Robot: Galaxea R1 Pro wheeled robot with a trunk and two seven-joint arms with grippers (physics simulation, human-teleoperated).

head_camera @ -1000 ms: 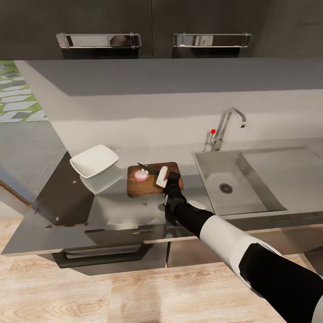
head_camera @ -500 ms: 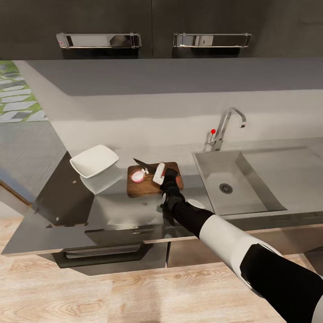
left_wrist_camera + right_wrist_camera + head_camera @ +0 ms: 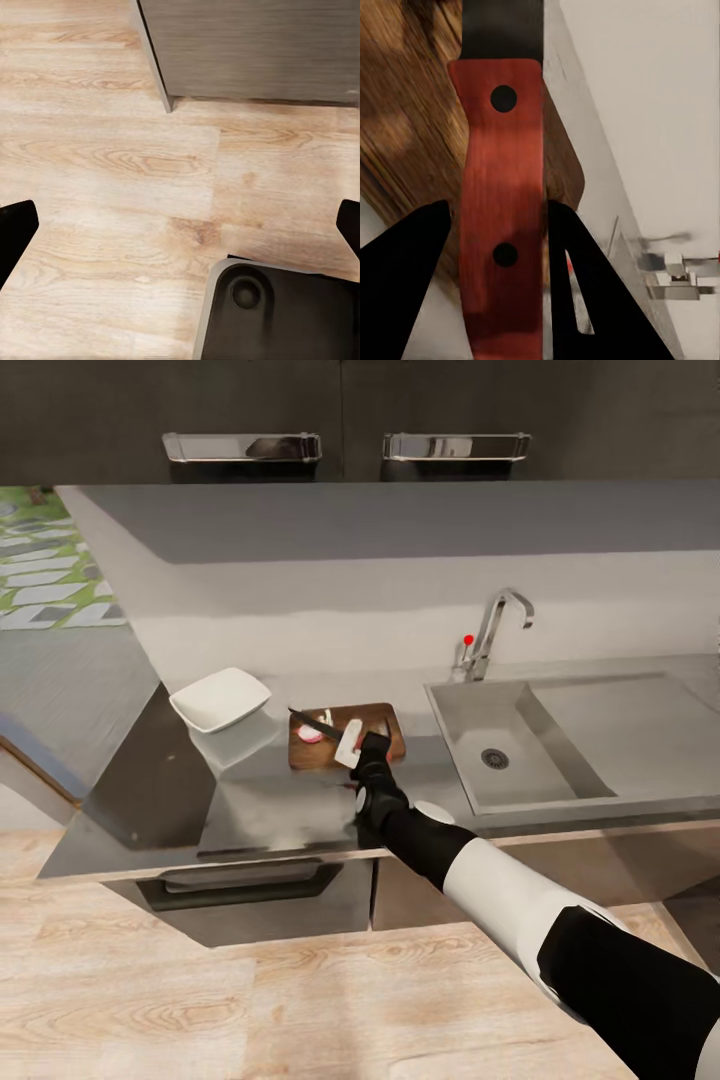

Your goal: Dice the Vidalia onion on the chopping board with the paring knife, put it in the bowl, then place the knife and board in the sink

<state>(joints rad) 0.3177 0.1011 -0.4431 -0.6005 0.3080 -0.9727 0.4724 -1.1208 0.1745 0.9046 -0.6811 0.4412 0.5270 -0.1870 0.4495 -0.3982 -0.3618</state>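
Dicing step: right gripper [image 3: 352,743], jaws clamped on paring knife [image 3: 502,217], frame centre, above cut Vidalia onion [image 3: 311,732]. Left jaws spread, empty. Next: more downward cuts.

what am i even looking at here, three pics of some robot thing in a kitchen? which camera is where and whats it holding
These are simulator renders of a wheeled robot with two arms. The wide picture comes from a camera on its head, looking down at a grey countertop. The other two come from cameras near each gripper.

On the counter: a white bowl, a brown chopping board with pink and white onion pieces, and a steel sink with a faucet.

The right gripper reaches over the board and is closed on the paring knife; its wrist view shows the reddish handle between dark fingers. The left gripper is open, its camera looking at the wooden floor.
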